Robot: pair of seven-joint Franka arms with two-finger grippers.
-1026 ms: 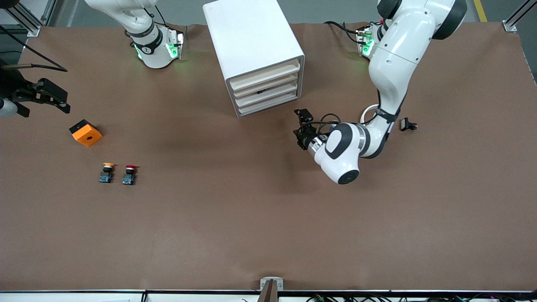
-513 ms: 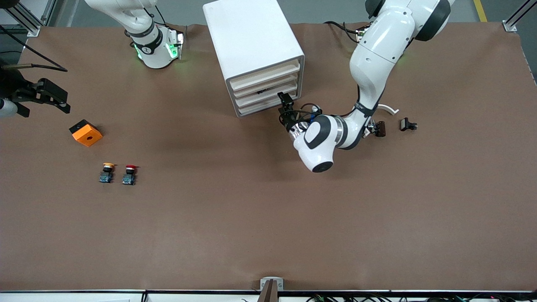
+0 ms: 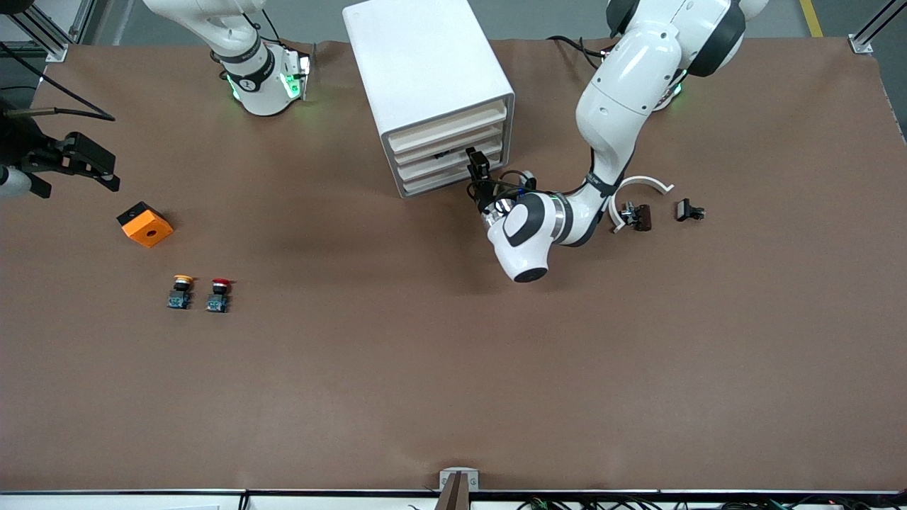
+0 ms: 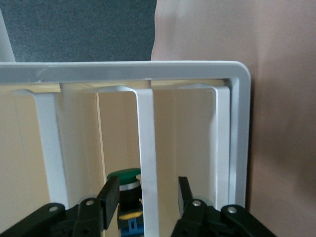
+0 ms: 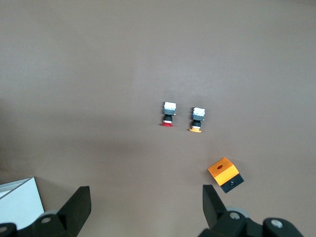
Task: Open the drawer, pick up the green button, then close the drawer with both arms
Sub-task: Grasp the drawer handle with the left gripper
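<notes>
Left hand at the drawer front, ready to grab and pull

The left hand (image 3: 473, 168) is right at the front of the cabinet (image 3: 425, 78), its two fingers (image 4: 109, 195) part way open on each side of a white drawer (image 4: 148, 163) edge, gripping nothing yet. The green button (image 4: 124, 177) sits inside, just past the fingers. To do this well, I think it should pinch only the edge, then pull straight out and level so the drawer does not jam. The right hand (image 3: 88, 165) waits wide open and empty over the worktop (image 3: 453, 368), near the orange block (image 3: 144, 224).
</notes>
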